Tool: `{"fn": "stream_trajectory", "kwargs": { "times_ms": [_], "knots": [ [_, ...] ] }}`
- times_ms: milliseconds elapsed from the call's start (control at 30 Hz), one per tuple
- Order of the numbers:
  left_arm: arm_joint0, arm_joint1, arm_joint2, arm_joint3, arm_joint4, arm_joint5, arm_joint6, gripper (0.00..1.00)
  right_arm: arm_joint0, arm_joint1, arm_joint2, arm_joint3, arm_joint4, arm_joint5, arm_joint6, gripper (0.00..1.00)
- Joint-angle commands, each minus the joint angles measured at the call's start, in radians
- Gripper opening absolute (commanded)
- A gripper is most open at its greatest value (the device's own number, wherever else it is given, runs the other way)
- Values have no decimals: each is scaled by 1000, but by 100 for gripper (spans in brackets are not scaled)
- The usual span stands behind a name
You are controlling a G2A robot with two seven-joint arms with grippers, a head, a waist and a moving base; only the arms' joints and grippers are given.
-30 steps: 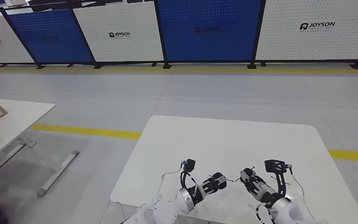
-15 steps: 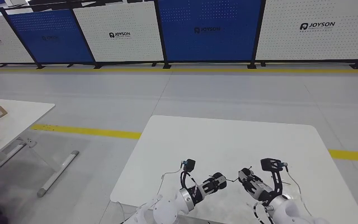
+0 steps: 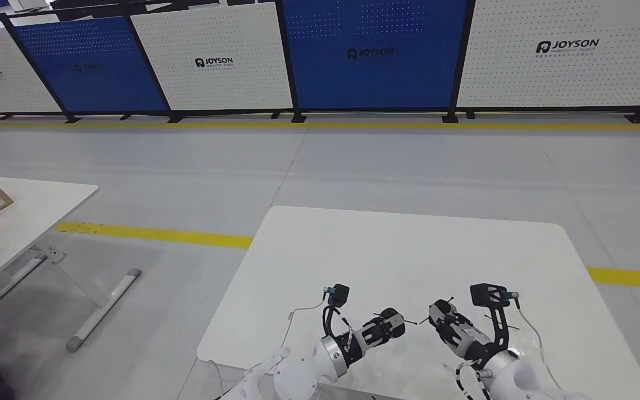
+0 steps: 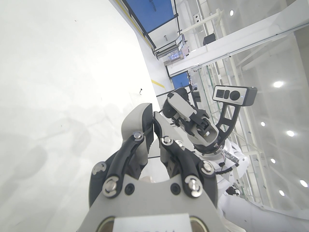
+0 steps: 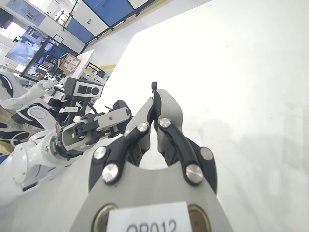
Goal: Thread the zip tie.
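A thin black zip tie (image 5: 154, 86) is pinched between the pads of my right gripper (image 5: 154, 97), which is shut, and the tie's small head sticks out past the fingertips. My left gripper (image 4: 153, 115) is also shut, with a thin black strap (image 4: 144, 134) running in between its fingers. In the top view both grippers hover low over the near edge of the white table (image 3: 400, 250). The left gripper (image 3: 397, 323) and the right gripper (image 3: 436, 310) point at each other, a short gap apart.
The white table stretches bare away from the grippers. Beyond it lie a grey floor with a yellow line (image 3: 150, 235), blue and white pegboard panels (image 3: 370, 55), and another white table (image 3: 35, 205) at the far left.
My right arm swayed slightly toward the left gripper and back again. The left arm kept still, and both grippers stayed shut.
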Motion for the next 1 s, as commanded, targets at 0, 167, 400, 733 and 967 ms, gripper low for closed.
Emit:
{"fn": "stream_trajectory", "kwargs": {
  "times_ms": [0, 167, 400, 733, 967],
  "knots": [
    [0, 0, 0, 0, 0, 0, 0, 0, 1, -1, -3, 0, -8, 4, 7, 0],
    [0, 0, 0, 0, 0, 0, 0, 0, 18, -7, -18, 14, -15, 12, 21, 0],
    [0, 0, 0, 0, 0, 0, 0, 0, 22, -11, -16, 13, -14, 16, 18, 0],
    [0, 0, 0, 0, 0, 0, 0, 0, 22, -11, -16, 13, -14, 16, 18, 0],
    [0, 0, 0, 0, 0, 0, 0, 0, 22, -11, -16, 13, -14, 16, 18, 0]
  ]
}}
